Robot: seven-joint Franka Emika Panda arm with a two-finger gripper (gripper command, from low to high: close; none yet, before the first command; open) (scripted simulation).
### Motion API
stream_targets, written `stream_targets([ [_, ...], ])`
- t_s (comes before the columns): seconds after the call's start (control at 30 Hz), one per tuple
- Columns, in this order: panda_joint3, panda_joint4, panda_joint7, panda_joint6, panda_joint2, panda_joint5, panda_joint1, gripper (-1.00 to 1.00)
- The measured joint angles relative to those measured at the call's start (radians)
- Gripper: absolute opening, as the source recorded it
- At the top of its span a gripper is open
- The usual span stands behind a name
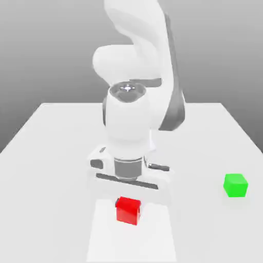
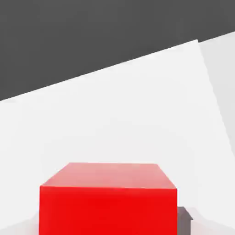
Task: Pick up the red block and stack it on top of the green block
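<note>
The red block (image 1: 128,210) is held between the tool's (image 1: 128,208) fingers.

Red block (image 1: 128,210) (image 2: 108,200), green block (image 1: 236,185) — both plain — on a white table (image 1: 46,154).

One red block (image 1: 128,210), one green block (image 1: 236,185), one white table (image 1: 46,154), one robot arm (image 1: 134,87).
</note>
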State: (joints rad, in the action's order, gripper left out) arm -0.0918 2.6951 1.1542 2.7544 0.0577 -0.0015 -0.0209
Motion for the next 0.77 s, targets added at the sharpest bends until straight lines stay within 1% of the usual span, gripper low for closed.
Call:
stream_targets([
  [0.3, -0.181, 0.018, 0.394, -0.069, -0.091, 0.043, -0.376, -1.0],
  [0.43, -0.263, 0.025, 0.571, -0.09, -0.12, 0.053, -0.516, -1.0],
  [0.53, -0.259, 0.023, 0.654, -0.025, -0.049, -0.013, -0.529, -1.0],
  [0.63, -0.216, 0.018, 0.731, 0.066, 0.054, -0.113, -0.546, -1.0],
  [0.67, -0.201, 0.017, 0.751, 0.09, 0.081, -0.14, -0.555, 1.0],
  [0.77, -0.201, 0.017, 0.751, 0.09, 0.081, -0.14, -0.555, 1.0],
])
